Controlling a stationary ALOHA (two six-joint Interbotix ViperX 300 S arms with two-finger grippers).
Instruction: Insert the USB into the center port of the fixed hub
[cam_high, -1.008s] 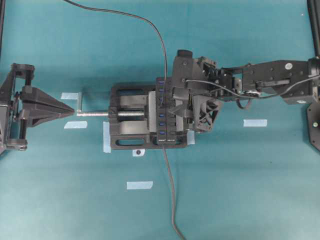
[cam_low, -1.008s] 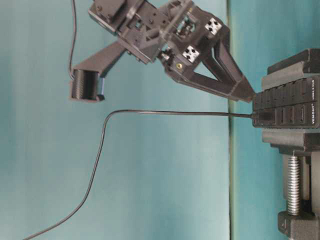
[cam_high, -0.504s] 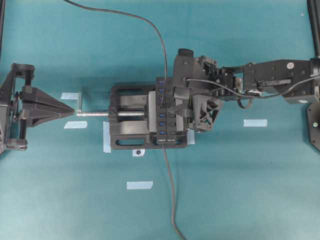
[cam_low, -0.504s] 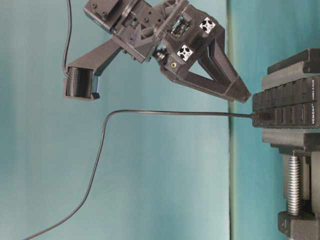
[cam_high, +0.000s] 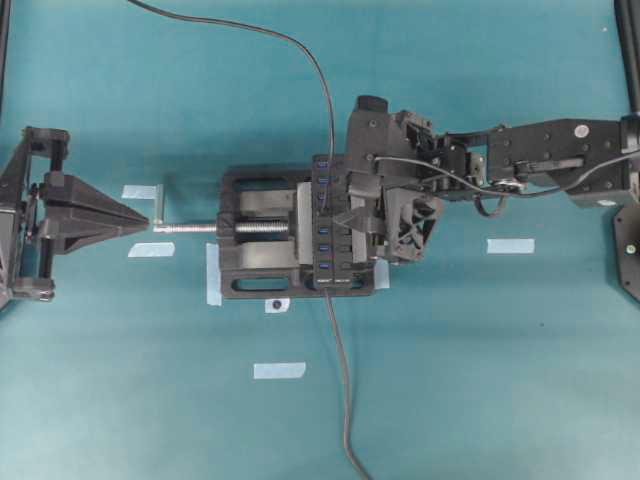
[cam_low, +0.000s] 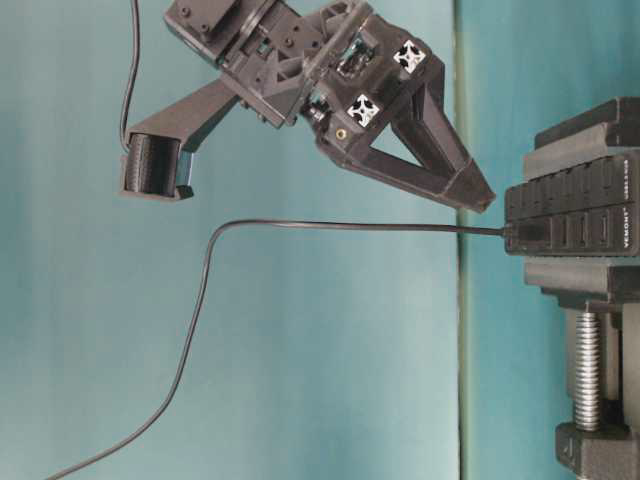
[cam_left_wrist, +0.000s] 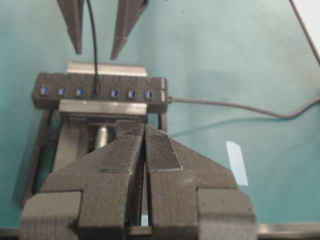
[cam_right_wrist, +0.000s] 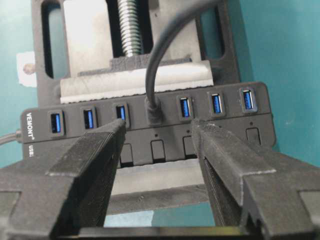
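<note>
The fixed hub (cam_right_wrist: 40, 135) is a long black strip with blue ports, clamped in a vise. The USB (cam_right_wrist: 153, 112), a black plug on a dark cable, stands upright in the center port, which it covers; three blue ports show on each side. My right gripper (cam_right_wrist: 159, 127) is open, hovering just over the hub with one finger on each side of the plug and touching nothing. From the left wrist view the plug (cam_left_wrist: 96, 89) sits in the hub (cam_left_wrist: 130, 95) below the right gripper (cam_left_wrist: 95, 50). My left gripper (cam_high: 145, 222) is shut and empty, far left.
The black bench vise (cam_high: 260, 255) has a silver screw (cam_high: 195, 227) pointing at my left gripper. The hub's own cable (cam_high: 340, 380) runs to the near edge. The USB cable (cam_high: 300, 45) trails to the far left. Pale tape strips (cam_high: 510, 245) mark the teal mat.
My right gripper has drawn back a little from the hub, still open. The plug stays in the port. The left arm has not moved.
</note>
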